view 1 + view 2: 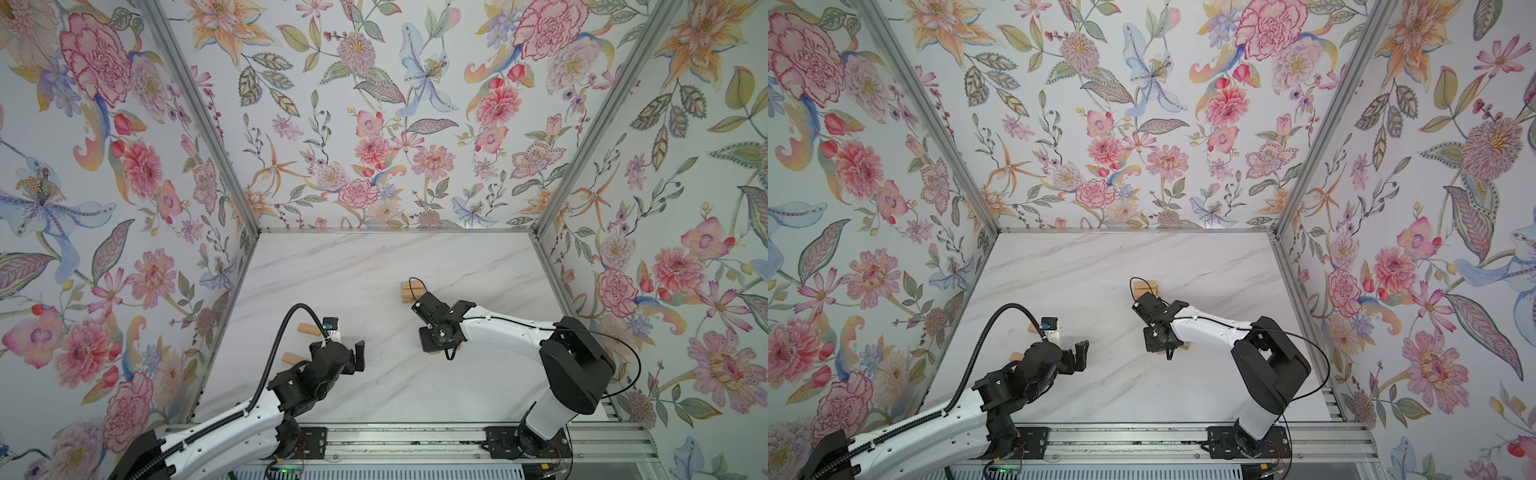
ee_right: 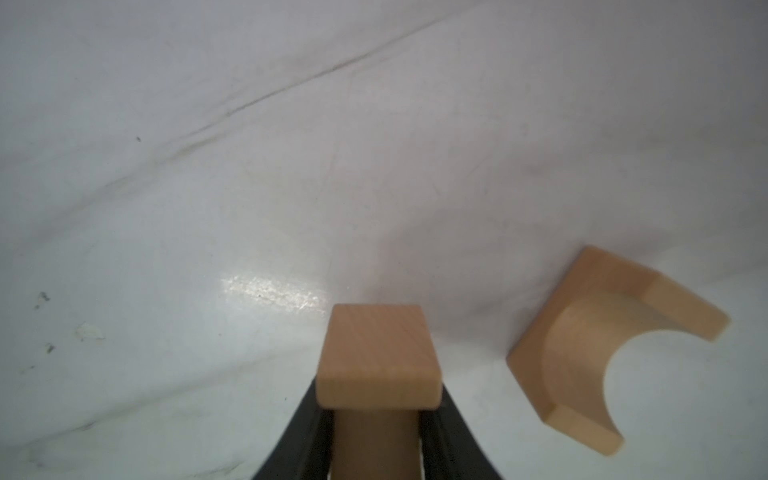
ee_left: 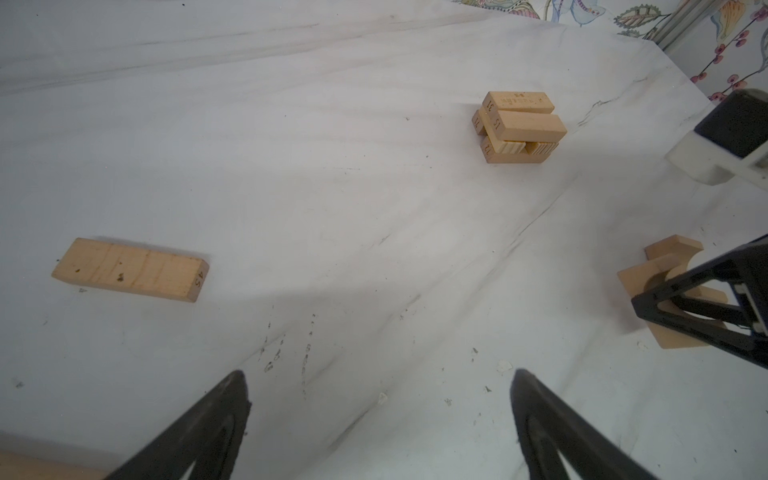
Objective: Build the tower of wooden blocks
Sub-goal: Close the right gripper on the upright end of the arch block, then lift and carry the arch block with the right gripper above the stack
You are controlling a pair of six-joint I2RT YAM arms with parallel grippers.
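The tower (image 1: 410, 291) is standing toward the far middle of the marble table (image 1: 332, 266). It is a low stack of tan bars in crossed layers, and the left wrist view is showing two bars (image 3: 525, 124) lying side by side on top. In both top views my right arm (image 1: 498, 328) is reaching in front of the tower, and its wrist is covering the tower's near edge.

Nearer to me, an arch block (image 2: 582, 353) is lying on the table just beside my right pincer (image 2: 378, 399), apart from it. Far off to the left, a flat bar marked 45 (image 3: 129, 270) is lying alone, well apart from the tower. In a top view one loose bar (image 1: 308, 329) and a second loose bar (image 1: 292, 358) are lying by my left arm.

My right pincer is clenching a tan block (image 2: 378, 349), one finger pressing on each side. I cannot tell whether that block is resting on the table. My left pincer (image 3: 378, 415) is hanging spread wide above bare marble, grasping nothing.
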